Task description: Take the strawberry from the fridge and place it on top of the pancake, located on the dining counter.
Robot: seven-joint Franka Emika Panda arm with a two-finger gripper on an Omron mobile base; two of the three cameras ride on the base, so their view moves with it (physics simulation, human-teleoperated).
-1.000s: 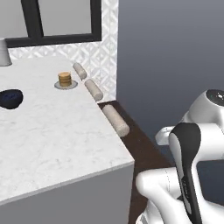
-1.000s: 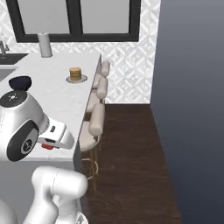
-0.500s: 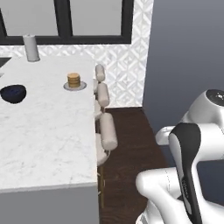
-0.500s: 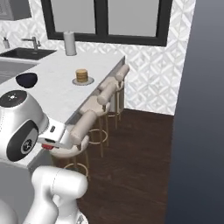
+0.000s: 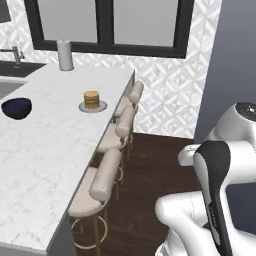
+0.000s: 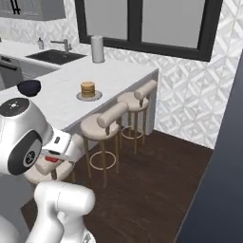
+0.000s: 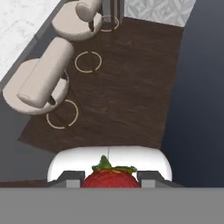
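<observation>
A red strawberry (image 7: 109,177) with green leaves sits between my fingertips, with my gripper (image 7: 109,179) shut on it. In the right base view the gripper (image 6: 53,159) hangs low beside the arm, above the floor and short of the stools, with a bit of red strawberry (image 6: 57,160) showing. The pancake (image 5: 91,99) (image 6: 88,88) is a small tan stack on a grey plate (image 5: 100,107), standing near the stool side of the white marble dining counter (image 5: 45,145) (image 6: 118,76). The fridge is out of view.
Round beige stools (image 5: 102,180) (image 6: 102,126) (image 7: 39,85) line the counter's edge over dark wood floor (image 6: 156,185). A dark bowl (image 5: 16,107), a paper towel roll (image 5: 65,55) and a sink (image 6: 54,57) are on the counter. A dark grey surface (image 6: 223,166) rises at the right.
The whole picture has swung as the base drove and turned: the counter, pancake and stools now sit further in view. The gripper stays shut on the strawberry.
</observation>
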